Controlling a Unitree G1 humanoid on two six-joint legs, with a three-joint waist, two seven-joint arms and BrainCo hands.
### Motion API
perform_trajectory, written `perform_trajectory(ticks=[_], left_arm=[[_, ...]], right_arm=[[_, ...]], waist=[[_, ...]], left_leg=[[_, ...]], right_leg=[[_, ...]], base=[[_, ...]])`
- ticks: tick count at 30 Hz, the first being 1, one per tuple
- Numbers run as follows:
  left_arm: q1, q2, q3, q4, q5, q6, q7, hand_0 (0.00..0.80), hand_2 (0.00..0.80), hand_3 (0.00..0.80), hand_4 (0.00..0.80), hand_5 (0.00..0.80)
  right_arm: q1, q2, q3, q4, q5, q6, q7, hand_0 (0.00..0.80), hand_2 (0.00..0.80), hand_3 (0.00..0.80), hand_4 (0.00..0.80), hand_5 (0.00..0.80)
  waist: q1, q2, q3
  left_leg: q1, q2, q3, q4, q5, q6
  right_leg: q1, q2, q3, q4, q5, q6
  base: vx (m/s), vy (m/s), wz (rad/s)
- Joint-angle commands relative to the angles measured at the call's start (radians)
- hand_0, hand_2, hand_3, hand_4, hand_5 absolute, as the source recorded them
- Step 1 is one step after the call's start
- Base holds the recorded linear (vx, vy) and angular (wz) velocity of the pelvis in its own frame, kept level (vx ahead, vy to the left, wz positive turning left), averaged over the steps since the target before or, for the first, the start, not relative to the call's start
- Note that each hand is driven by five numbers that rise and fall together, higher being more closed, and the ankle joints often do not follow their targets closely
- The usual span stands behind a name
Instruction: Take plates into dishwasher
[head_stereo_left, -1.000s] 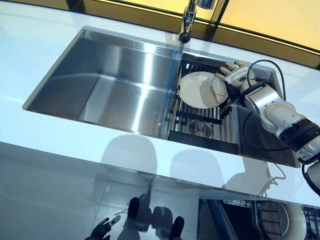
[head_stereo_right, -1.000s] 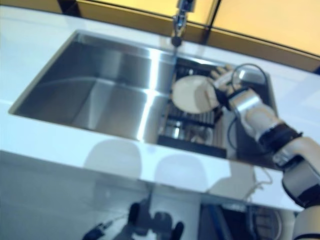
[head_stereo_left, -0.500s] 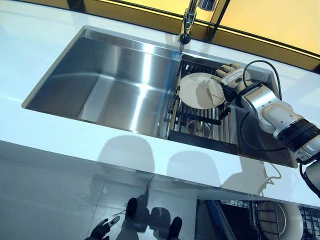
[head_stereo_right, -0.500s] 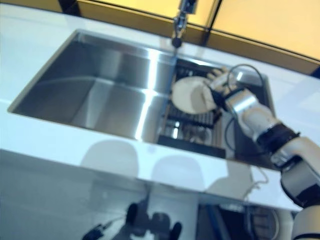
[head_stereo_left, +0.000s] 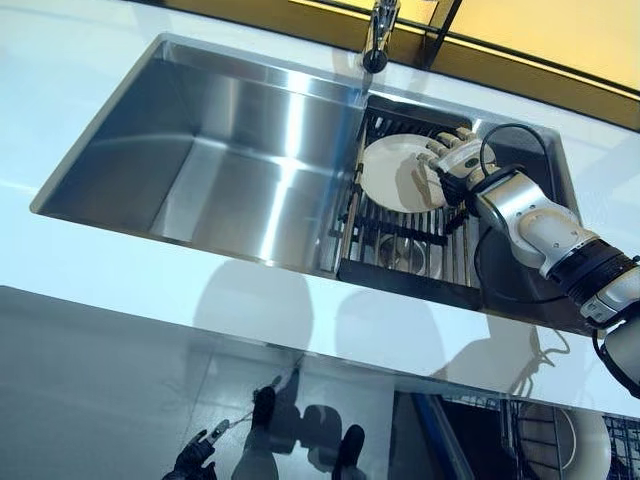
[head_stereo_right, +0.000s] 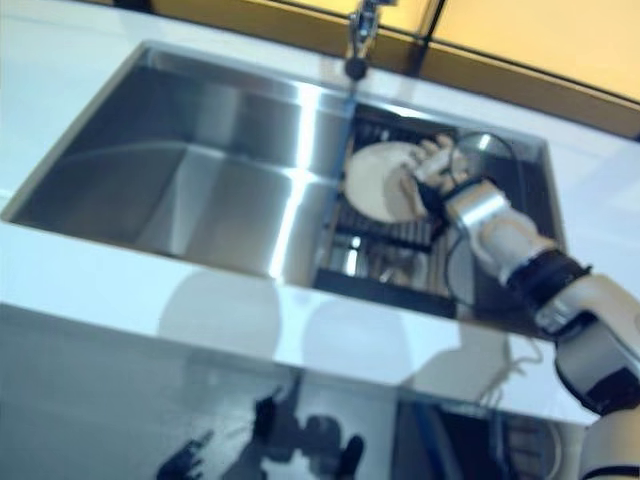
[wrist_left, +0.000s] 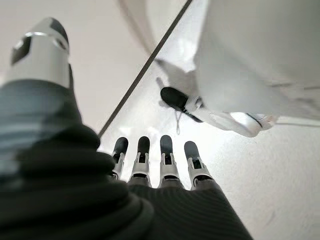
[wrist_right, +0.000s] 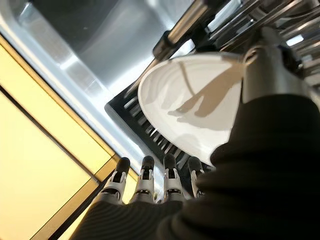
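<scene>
Steel sink (head_stereo_left: 200, 150) rack (head_stereo_left: 400, 235) holds 1 white plate (head_stereo_left: 395, 175); your right hand (head_stereo_left: 452, 157) spreads straight fingers at its right rim, unclamped.

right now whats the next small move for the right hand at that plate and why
Probably close the right hand on the plate's near rim. The white plate lies on the dark rack in the sink, and the fingers look straight beside its edge with the thumb over the plate, so it seems not yet gripped. The left hand hangs idle.
</scene>
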Motion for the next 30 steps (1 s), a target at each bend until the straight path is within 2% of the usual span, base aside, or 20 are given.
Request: perform_trajectory(ticks=[1,10,23,24,25,26,27,30], left_arm=[[-0.015,-0.002,0.015,-0.02,-0.045,-0.035,0.022,0.0,0.0,0.0,0.0,0.0],[-0.015,-0.011,0.014,-0.05,-0.051,-0.046,0.051,0.0,0.0,0.0,0.0,0.0],[-0.012,-0.018,-0.011,-0.052,-0.075,-0.048,0.023,0.0,0.0,0.0,0.0,0.0],[-0.012,-0.018,-0.012,-0.052,-0.074,-0.048,0.021,0.0,0.0,0.0,0.0,0.0],[-0.011,-0.018,-0.012,-0.054,-0.071,-0.045,0.019,0.0,0.0,0.0,0.0,0.0],[-0.012,-0.018,-0.015,-0.054,-0.069,-0.044,0.019,0.0,0.0,0.0,0.0,0.0],[-0.014,-0.019,-0.021,-0.056,-0.073,-0.043,0.018,0.0,0.0,0.0,0.0,0.0],[-0.014,-0.021,-0.028,-0.059,-0.071,-0.041,0.016,0.0,0.0,0.0,0.0,0.0]], right_arm=[[-0.071,-0.043,0.011,0.009,0.021,0.051,-0.012,0.0,0.0,0.0,0.0,0.0],[-0.068,-0.045,0.018,0.027,0.029,0.051,-0.018,0.0,0.0,0.0,0.0,0.0],[-0.075,-0.042,0.032,0.056,0.009,0.083,-0.042,0.0,0.0,0.0,0.0,0.0],[-0.076,-0.042,0.034,0.06,0.012,0.086,-0.046,0.113,0.113,0.113,0.113,0.113],[-0.077,-0.041,0.034,0.065,0.018,0.089,-0.057,0.395,0.395,0.395,0.395,0.395],[-0.08,-0.041,0.035,0.068,0.017,0.09,-0.061,0.499,0.499,0.499,0.499,0.499],[-0.081,-0.042,0.032,0.073,0.009,0.089,-0.068,0.8,0.8,0.8,0.8,0.8],[-0.087,-0.042,0.039,0.085,-0.009,0.097,-0.091,0.8,0.8,0.8,0.8,0.8]], waist=[[0.025,-0.02,0.016],[0.029,-0.011,0.032],[0.024,0.016,0.051],[0.024,0.017,0.051],[0.024,0.019,0.052],[0.025,0.02,0.051],[0.024,0.022,0.052],[0.026,0.026,0.052]], left_leg=[[0.05,-0.022,0.025,-0.004,-0.107,0.022],[0.036,-0.025,0.02,-0.004,-0.102,0.021],[0.014,-0.03,0.022,-0.004,-0.089,0.019],[0.014,-0.03,0.022,-0.004,-0.089,0.019],[0.013,-0.031,0.021,-0.004,-0.088,0.018],[0.012,-0.031,0.02,-0.004,-0.088,0.018],[0.011,-0.033,0.019,-0.004,-0.087,0.019],[0.008,-0.033,0.018,-0.004,-0.086,0.019]], right_leg=[[-0.023,-0.04,0.014,0.002,0.055,0.081],[-0.036,-0.04,0.014,0.002,0.057,0.079],[-0.059,-0.042,0.017,0.002,0.063,0.077],[-0.059,-0.042,0.017,0.002,0.063,0.077],[-0.061,-0.042,0.017,0.002,0.062,0.076],[-0.062,-0.042,0.016,0.003,0.063,0.076],[-0.063,-0.043,0.016,0.004,0.063,0.076],[-0.065,-0.044,0.013,0.004,0.062,0.076]], base=[[0.0,0.0,0.0],[0.0,0.0,0.0],[0.0,0.0,0.0],[0.0,0.0,0.0],[0.0,0.0,0.0],[0.0,0.0,0.0],[0.0,0.0,0.0],[0.0,0.0,0.0]])
